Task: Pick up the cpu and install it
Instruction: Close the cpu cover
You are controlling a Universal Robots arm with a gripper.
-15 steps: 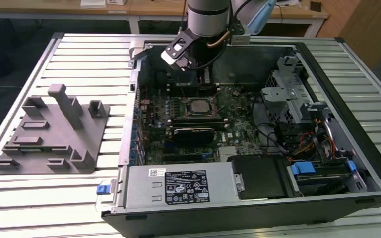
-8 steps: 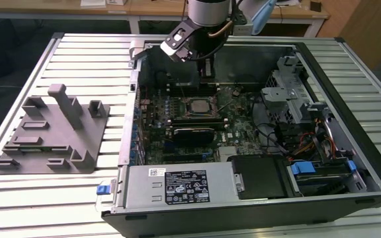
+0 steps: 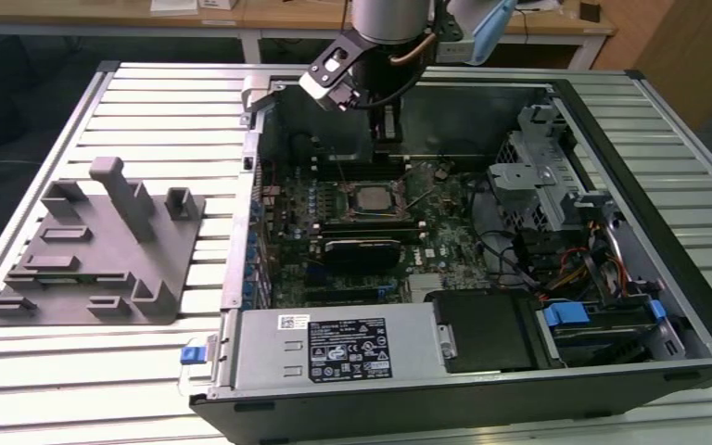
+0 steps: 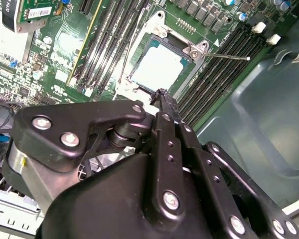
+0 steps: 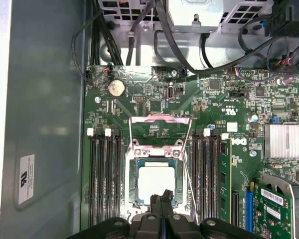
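The cpu (image 3: 371, 197) lies flat in the socket at the middle of the motherboard, its shiny silver top facing up. It also appears in both wrist views: cpu (image 4: 159, 67), cpu (image 5: 156, 181). The socket's metal retention frame (image 5: 154, 124) is flipped open beside it. My gripper (image 3: 387, 141) hangs above the board, right over the cpu. Its black fingers (image 5: 158, 201) are pressed together with nothing between them, and the tips (image 4: 162, 95) hover over the chip without touching it.
The open computer case (image 3: 653, 232) lies on a slatted table. Memory slots (image 5: 104, 174) flank the socket. A labelled power supply box (image 3: 331, 348), drive cage (image 3: 541, 176), cables (image 5: 189, 55) and a finned heatsink (image 5: 287, 141) crowd the case. A grey fixture (image 3: 96, 250) sits at the exterior view's left.
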